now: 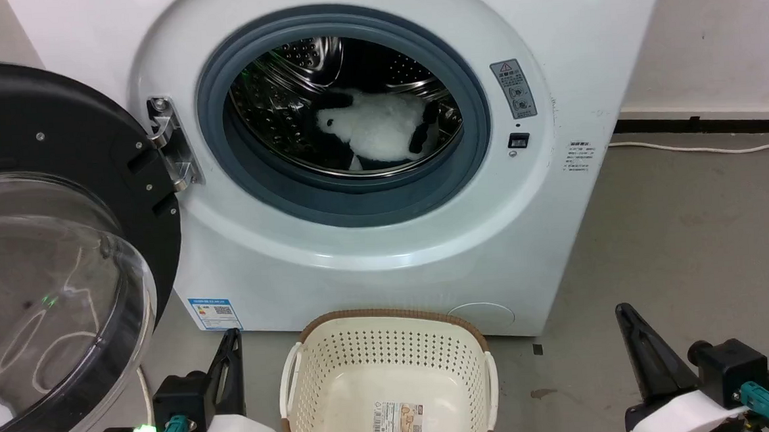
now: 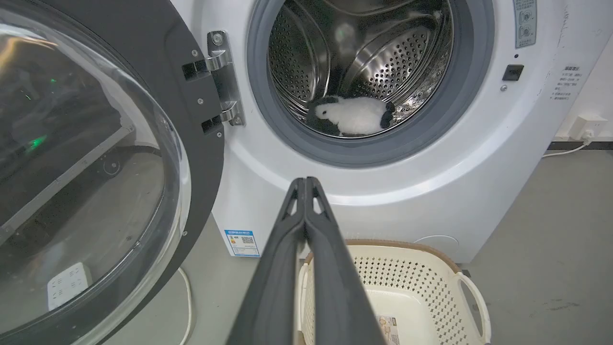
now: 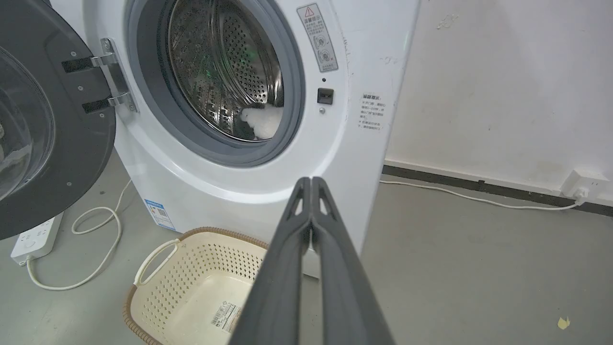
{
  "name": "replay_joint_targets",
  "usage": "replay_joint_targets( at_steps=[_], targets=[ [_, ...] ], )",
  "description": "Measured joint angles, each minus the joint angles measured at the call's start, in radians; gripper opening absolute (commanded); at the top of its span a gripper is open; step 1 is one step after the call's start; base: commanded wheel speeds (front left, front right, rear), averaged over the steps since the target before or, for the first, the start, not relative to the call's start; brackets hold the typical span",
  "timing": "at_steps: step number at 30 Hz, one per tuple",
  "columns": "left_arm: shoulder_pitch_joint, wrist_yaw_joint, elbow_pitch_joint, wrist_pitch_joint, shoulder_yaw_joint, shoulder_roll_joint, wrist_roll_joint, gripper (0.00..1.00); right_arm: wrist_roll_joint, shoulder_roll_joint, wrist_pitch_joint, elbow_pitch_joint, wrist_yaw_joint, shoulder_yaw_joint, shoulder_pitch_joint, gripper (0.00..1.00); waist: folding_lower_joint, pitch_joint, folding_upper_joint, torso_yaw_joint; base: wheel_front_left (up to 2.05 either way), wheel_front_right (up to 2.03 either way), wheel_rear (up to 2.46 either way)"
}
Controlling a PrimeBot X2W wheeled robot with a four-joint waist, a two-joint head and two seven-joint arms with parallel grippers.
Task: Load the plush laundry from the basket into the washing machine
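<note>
The plush laundry [image 1: 380, 132], a fluffy white toy with black patches, lies inside the steel drum of the washing machine [image 1: 373, 256]; it also appears as the plush [image 2: 352, 115] and the plush [image 3: 262, 122]. The machine's black-framed domed door [image 1: 44, 247] stands swung open to the left. On the floor in front sits the cream basket [image 1: 314, 384], with nothing but its label sticker inside. My left gripper [image 1: 233, 339] is shut, low and left of the basket; in its own view the left gripper [image 2: 305, 181] has its fingers pressed together. My right gripper [image 1: 622, 312] is shut, right of the basket, and the right gripper [image 3: 311, 180] holds nothing.
A white power strip [image 3: 36, 239] with a looping cable lies on the floor under the open door. Another cable [image 3: 479, 199] runs along the wall to a socket [image 3: 586, 184] at the right. Grey floor stretches to the machine's right.
</note>
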Motion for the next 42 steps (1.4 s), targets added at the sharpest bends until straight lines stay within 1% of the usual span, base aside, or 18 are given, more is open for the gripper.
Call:
replay_joint_targets(
  at_steps=[34,42],
  targets=[
    [-0.004,-0.001,-0.050,0.068,0.031,-0.006,0.053,0.00,-0.035,0.000,0.070,0.003,0.000,0.005,-0.039,0.00,-0.0001,0.009,0.0000,-0.015,0.00,0.00,0.00],
    [-0.004,-0.001,-0.051,0.068,0.033,-0.007,0.060,0.00,-0.035,0.000,0.070,0.003,0.000,0.005,-0.039,0.00,0.0000,0.009,0.0000,-0.015,0.00,0.00,0.00]
  ],
)
